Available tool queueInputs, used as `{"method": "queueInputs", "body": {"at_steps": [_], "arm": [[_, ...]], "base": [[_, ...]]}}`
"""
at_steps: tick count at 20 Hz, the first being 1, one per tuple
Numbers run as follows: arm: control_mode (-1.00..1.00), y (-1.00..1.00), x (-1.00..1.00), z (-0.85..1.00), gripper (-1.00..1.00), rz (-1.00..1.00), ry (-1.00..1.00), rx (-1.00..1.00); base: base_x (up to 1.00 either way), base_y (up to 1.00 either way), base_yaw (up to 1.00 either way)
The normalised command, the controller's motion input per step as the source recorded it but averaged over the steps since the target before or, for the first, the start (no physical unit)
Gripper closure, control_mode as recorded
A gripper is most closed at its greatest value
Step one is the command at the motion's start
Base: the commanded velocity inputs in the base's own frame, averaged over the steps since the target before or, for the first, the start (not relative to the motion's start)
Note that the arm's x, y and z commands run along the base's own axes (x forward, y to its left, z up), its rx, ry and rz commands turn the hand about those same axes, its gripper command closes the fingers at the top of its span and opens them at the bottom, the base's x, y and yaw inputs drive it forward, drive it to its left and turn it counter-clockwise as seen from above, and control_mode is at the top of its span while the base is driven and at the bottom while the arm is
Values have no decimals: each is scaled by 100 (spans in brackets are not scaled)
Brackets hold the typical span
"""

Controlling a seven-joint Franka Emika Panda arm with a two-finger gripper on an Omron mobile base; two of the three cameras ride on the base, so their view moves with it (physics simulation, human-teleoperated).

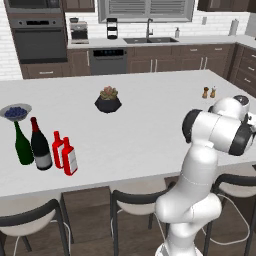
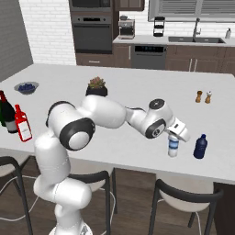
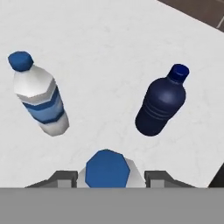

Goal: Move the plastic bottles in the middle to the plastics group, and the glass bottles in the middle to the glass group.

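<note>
In the left base view, the white table (image 1: 130, 125) carries the green wine bottle (image 1: 22, 144) and the dark wine bottle (image 1: 40, 145) far to the left of the arm. The 2 red bottles (image 1: 65, 154) stand just beside them, close together.

In the right base view, the tool (image 2: 176, 136) is over the right part of the table, its fingers around a small water bottle (image 2: 173, 146) that stands upright on the table. The dark blue bottle (image 2: 200, 146) stands near it on the right.

In the hand view, the tool (image 3: 106, 177) pinches this water bottle, whose blue cap (image 3: 106, 168) sits between the 2 fingertips. Beyond the tool, a second water bottle (image 3: 39, 100) stands to the left, the dark blue bottle to the right, apart from each other.
</note>
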Motion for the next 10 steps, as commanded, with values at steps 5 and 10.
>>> {"method": "queueInputs", "body": {"at_steps": [5, 10], "arm": [[-100, -30, 22, -16, 100, -5, 0, 1], [-100, -14, 30, -4, 100, -2, 0, 5]], "base": [[0, 0, 0], [0, 0, 0]]}}
